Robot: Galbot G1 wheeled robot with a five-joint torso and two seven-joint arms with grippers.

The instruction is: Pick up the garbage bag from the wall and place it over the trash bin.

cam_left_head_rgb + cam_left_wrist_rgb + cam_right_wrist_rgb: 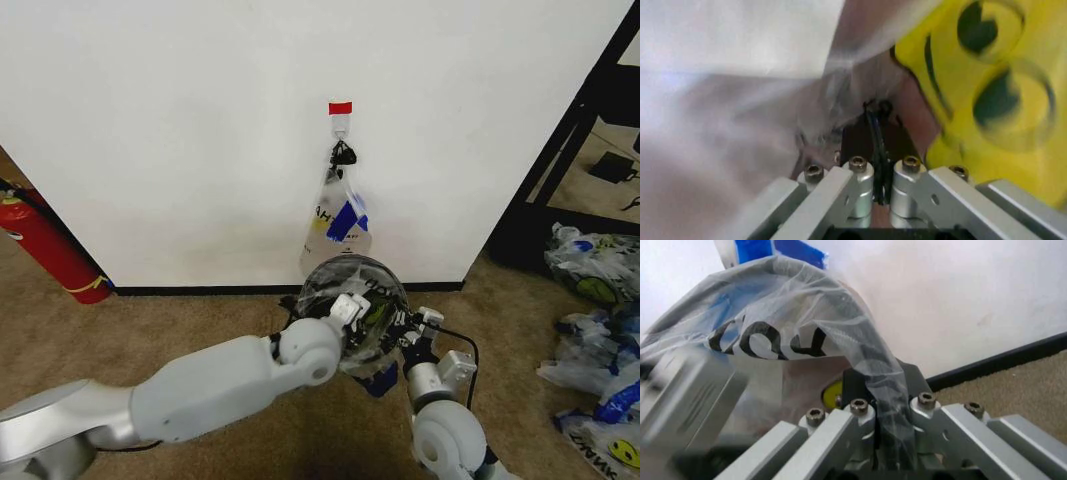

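Both grippers, left (345, 308) and right (412, 330), low in the centre frame, have jaws pinching opposite edges of the garbage bag (352, 285), stretched between them.

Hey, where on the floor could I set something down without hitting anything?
Bare carpet lies between the fire extinguisher and the trash bin, along the baseboard. It is crowded at the bin, where both grippers hold the garbage bag, and at the right by the heap of bags.
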